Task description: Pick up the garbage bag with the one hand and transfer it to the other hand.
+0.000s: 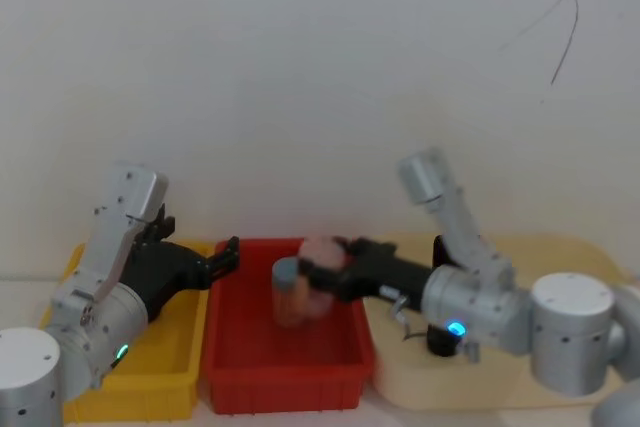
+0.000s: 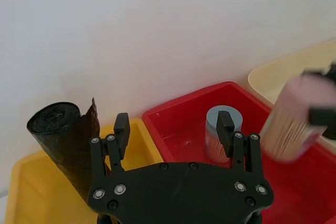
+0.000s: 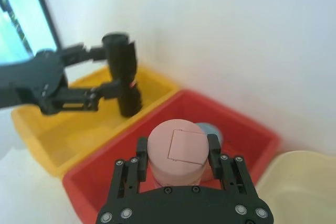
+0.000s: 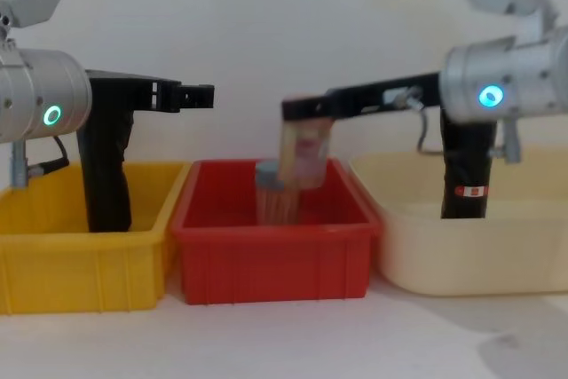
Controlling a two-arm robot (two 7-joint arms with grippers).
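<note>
Roll of garbage bag (image 4: 465,166): black, tall, thin glossy film, red-white band low down, upright in cream tub (image 4: 497,264). Right claw (image 3: 177,144) clamped on pink-capped can (image 3: 176,157) over red bin (image 3: 247,129). Left claw (image 2: 174,120) wide, near plain black roll (image 2: 65,140), yellow bin (image 2: 21,192). Prob. best: release can first, then grip bag roll mid-height, squarely; likely soft, slippery.

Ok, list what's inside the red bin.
A grey-lidded can stands in the red bin. The right end effector holds a pink-lidded tub over it, hiding part of the floor.
</note>
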